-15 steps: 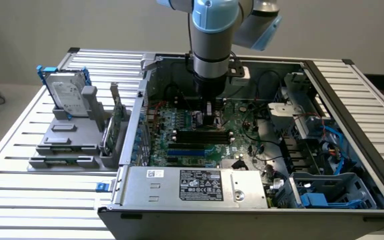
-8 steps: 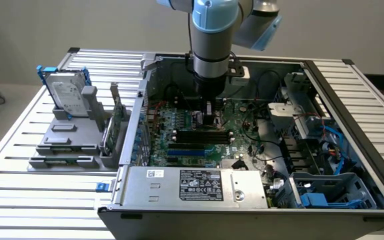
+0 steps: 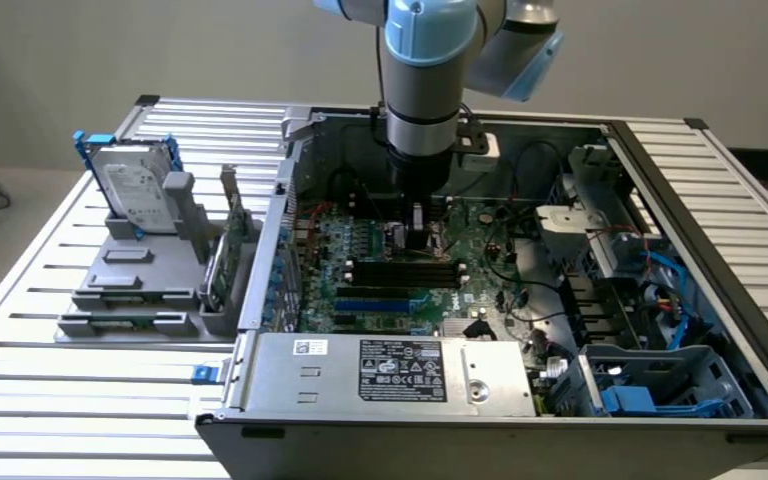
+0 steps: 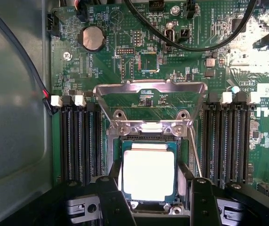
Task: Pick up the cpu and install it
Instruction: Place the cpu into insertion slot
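Gripper (image 4: pixel 151 188) pinching cpu (image 4: pixel 148 175) by two opposite edges | cpu level at the open socket (image 4: pixel 146 140) | socket's metal lid (image 4: pixel 125 87) raised | green motherboard (image 4: pixel 101 70) all around

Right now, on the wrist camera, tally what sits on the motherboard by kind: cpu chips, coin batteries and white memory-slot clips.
cpu: 1
coin battery: 1
white memory-slot clips: 4
Total: 6
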